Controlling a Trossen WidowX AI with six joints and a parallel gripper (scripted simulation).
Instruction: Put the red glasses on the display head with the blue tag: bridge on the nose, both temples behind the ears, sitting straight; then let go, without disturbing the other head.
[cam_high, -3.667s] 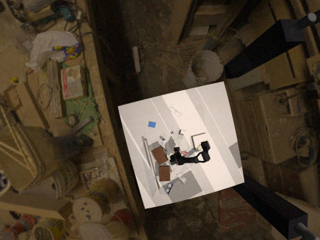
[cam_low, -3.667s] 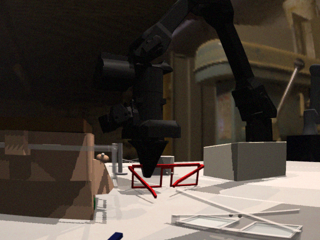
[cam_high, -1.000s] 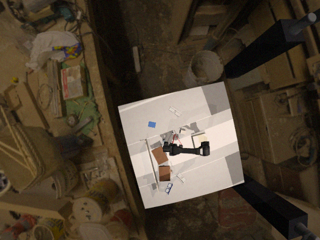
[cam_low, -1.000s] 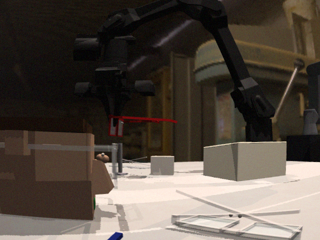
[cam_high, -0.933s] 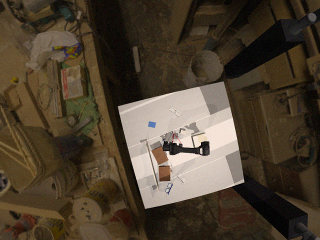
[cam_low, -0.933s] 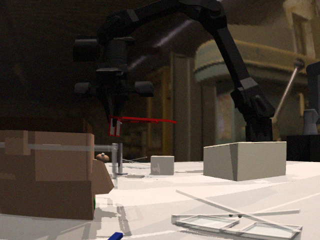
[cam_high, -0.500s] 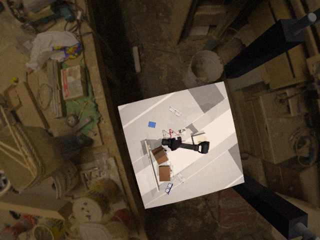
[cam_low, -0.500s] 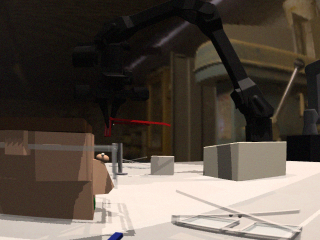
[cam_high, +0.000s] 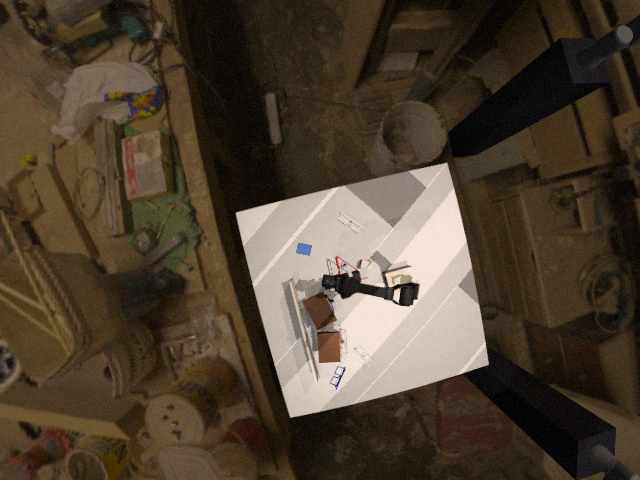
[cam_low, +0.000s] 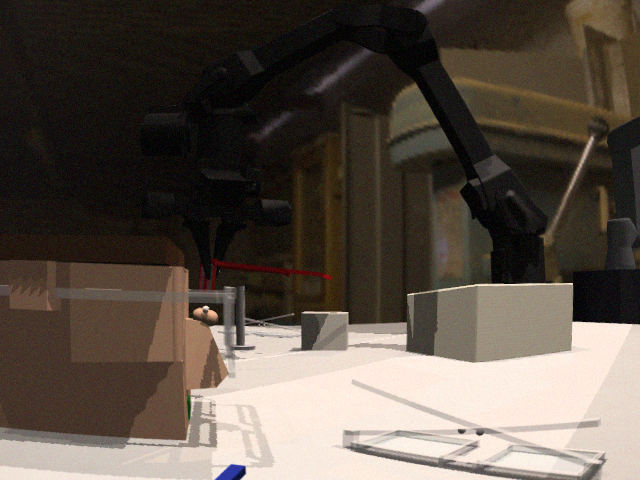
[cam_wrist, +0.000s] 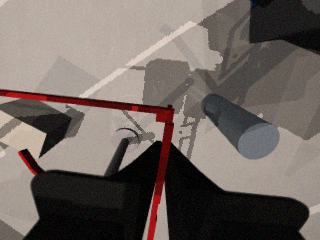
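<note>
My gripper (cam_high: 328, 279) (cam_low: 209, 268) (cam_wrist: 163, 146) is shut on the red glasses (cam_high: 345, 262) (cam_low: 268, 269) (cam_wrist: 168, 130), gripping the front frame near one corner. It holds them in the air with a temple pointing sideways. Two brown display heads (cam_high: 318, 310) (cam_high: 328, 346) stand side by side just left of and below the gripper. In the exterior view the near head (cam_low: 103, 335) fills the left and the far head (cam_low: 204, 356) peeks out behind it. The glasses hang above and behind the far head, touching neither. A blue tag (cam_high: 303, 249) lies flat on the table beyond the heads.
A grey post (cam_low: 239, 315) (cam_wrist: 240, 125) stands under the glasses. A small grey block (cam_low: 324, 329) and a large beige block (cam_high: 398, 273) (cam_low: 491, 320) stand near the arm base (cam_high: 408, 293). Clear glasses (cam_low: 474, 447) (cam_high: 348, 220), blue glasses (cam_high: 337, 377) and a long rail (cam_high: 302, 330) lie around.
</note>
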